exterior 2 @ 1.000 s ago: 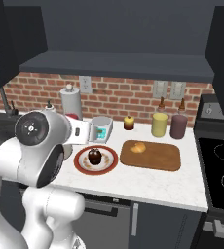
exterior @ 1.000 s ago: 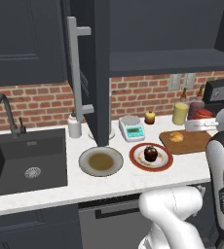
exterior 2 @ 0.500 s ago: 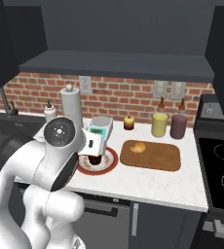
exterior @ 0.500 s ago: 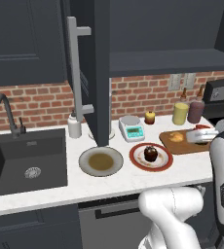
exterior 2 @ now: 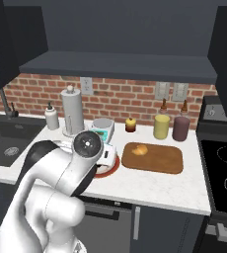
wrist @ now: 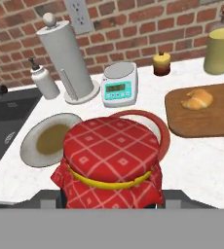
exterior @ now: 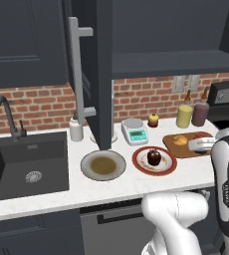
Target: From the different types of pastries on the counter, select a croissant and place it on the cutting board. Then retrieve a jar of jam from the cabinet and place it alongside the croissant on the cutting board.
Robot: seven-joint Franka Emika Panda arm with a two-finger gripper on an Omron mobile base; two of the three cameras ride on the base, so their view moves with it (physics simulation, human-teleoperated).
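Arm: folded low, hand over counter (exterior 2: 150,190) front | Gripper (wrist: 111,206): clamped on jar of jam (wrist: 110,163), in front of red-rimmed plate (wrist: 163,138) | Croissant (wrist: 197,99): lying on cutting board (wrist: 216,119)

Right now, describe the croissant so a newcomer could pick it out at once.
Find the brown wooden cutting board on the white counter, in front of the yellow bottle and the dark red one. The croissant lies on the board's end nearer the red-rimmed plate. It is the small golden-orange curved pastry, unlike the dark muffin on that plate.
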